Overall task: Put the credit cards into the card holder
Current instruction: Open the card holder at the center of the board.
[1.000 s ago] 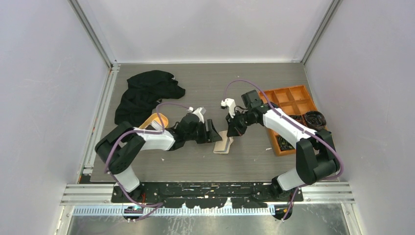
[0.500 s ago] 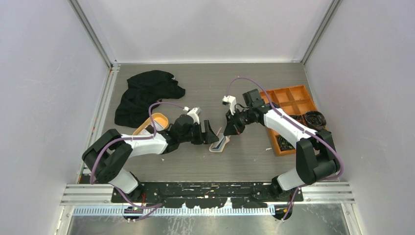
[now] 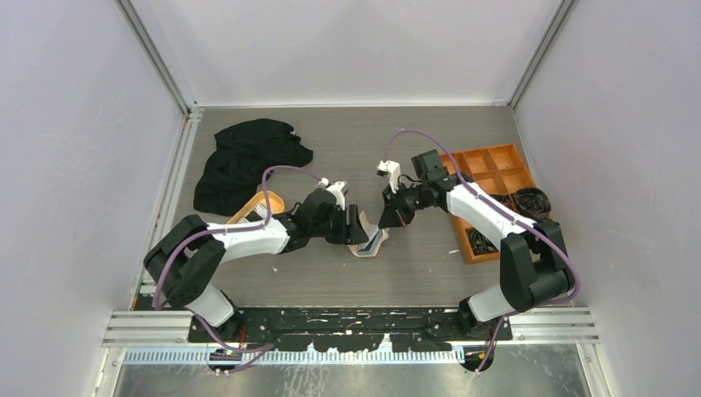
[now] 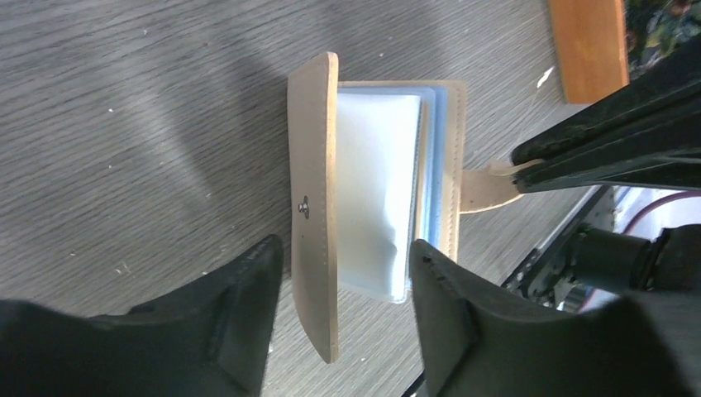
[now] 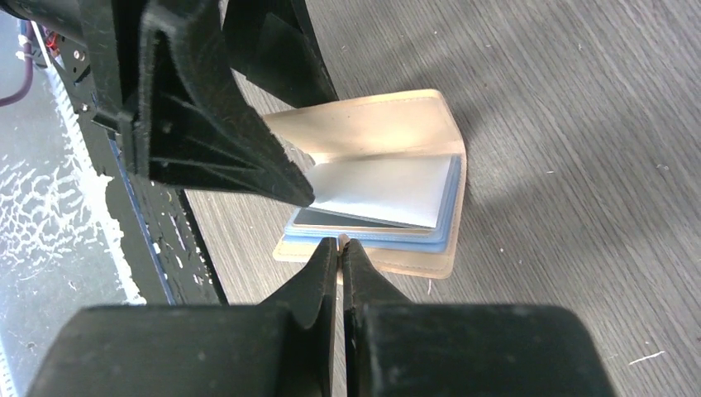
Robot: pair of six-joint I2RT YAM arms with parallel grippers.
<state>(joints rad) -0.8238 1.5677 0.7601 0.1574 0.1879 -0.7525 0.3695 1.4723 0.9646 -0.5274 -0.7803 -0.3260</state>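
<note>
Centre of the grey wood-grain table (image 3: 347, 141), and the small beige-pink leather-like folding card holder (image 3: 369, 242) is held up half open, with both arms gathered over it. The left arm is stretched low and long from its base at the near edge. Its white forearm is laid rightward toward the middle, and the left gripper (image 3: 355, 227) is brought up against the holder's left side. Its fingers (image 4: 248, 306) are spread wide. In the left wrist view the raised beige cover (image 4: 314, 149), with its small metal snap stud (image 4: 303, 205), is framed between them along with the pale blue-white pockets (image 4: 376, 182), and nothing is clamped. Whether either finger touches the leather cannot be told. The right arm is folded high, its elbow carried just beside the orange compartmented box (image 3: 478, 162). Its white forearm is sloped back to the left and downward, so that the right gripper (image 3: 387, 218) is pointed at the holder's far right side. Its fingers are pressed together, and the beige snap tab (image 4: 488, 186) is pinched between their tips, drawn out from the lower cover. That lower cover is held up off the table by its tab, while the upper one is tilted up off the pockets. Whether any of the credit cards is lodged in those pockets cannot be told. A crumpled black cloth (image 3: 248, 157) is seen at the far left, and an orange oval tray (image 3: 271, 199) is partly hidden behind the left arm.
</note>
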